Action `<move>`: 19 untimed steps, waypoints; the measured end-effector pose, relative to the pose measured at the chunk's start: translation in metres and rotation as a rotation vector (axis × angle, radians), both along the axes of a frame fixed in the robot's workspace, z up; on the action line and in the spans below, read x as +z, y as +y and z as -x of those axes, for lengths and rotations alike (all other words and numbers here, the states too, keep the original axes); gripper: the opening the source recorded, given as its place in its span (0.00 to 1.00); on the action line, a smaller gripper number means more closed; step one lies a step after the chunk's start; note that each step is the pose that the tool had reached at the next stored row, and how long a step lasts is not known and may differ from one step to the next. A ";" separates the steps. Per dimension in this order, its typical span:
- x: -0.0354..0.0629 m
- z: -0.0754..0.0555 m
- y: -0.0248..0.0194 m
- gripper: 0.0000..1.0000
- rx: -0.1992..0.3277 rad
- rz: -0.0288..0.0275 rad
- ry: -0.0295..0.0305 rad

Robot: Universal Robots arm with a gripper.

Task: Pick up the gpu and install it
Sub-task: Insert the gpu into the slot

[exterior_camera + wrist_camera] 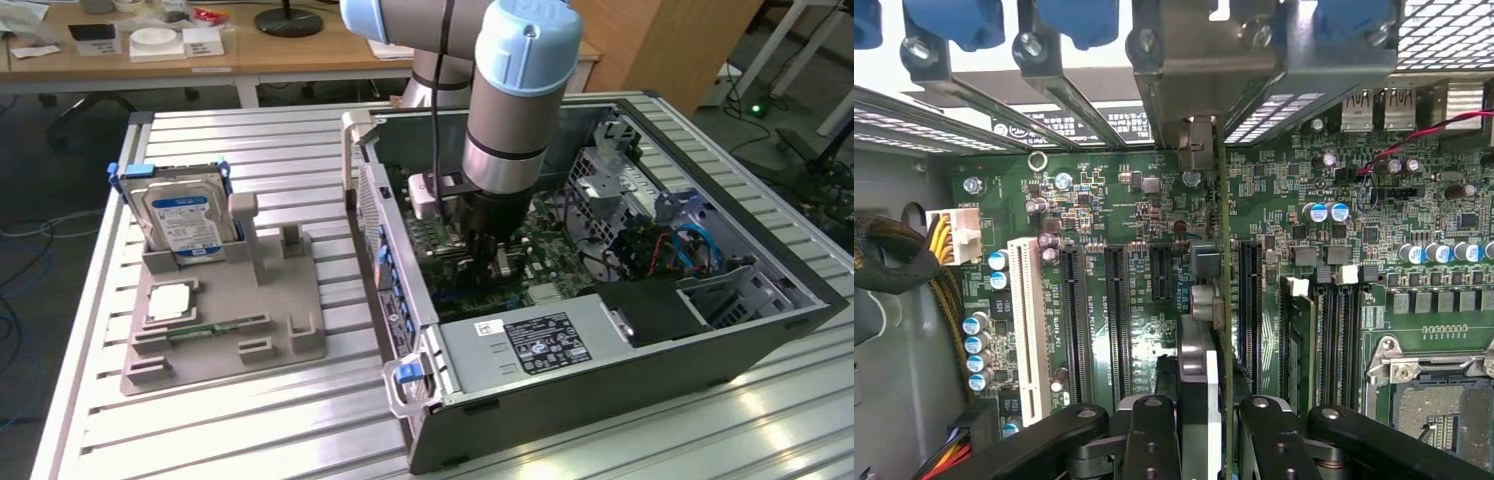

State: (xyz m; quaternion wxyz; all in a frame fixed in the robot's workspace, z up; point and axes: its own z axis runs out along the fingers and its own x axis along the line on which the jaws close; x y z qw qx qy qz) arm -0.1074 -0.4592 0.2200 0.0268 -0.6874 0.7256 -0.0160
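Observation:
My gripper [490,258] reaches down into the open computer case [747,330], just over the green motherboard [1154,210]. In the wrist view the gripper [1206,440] is shut on the gpu [1220,260], which I see edge-on as a thin upright card. The card's silvery metal end [1195,142] reaches the case's rear slot bars. It stands between two black expansion slots [1117,320], close beside the slot [1249,300] nearer the memory sockets. Whether its lower edge sits in a slot is hidden.
A white slot [1029,330] and yellow-black cables [914,260] lie at one side of the board, the processor socket [1434,400] at the other. Outside the case, a grey fixture [227,330] holds the hard drive [187,222] and a green memory stick [200,328]. The power supply [534,345] fills the case's near corner.

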 end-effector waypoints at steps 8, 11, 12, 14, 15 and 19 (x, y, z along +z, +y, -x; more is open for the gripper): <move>-0.0013 0.000 0.0001 0.28 0.000 -0.0007 -0.0004; -0.0017 0.000 0.0000 0.28 0.000 -0.0013 0.0001; -0.0020 0.000 0.0000 0.28 0.000 -0.0024 -0.0001; -0.0024 0.001 0.0000 0.28 0.001 -0.0036 -0.0002; -0.0024 0.001 0.0000 0.28 0.001 -0.0037 -0.0001; -0.0025 0.001 0.0000 0.28 0.001 -0.0041 -0.0004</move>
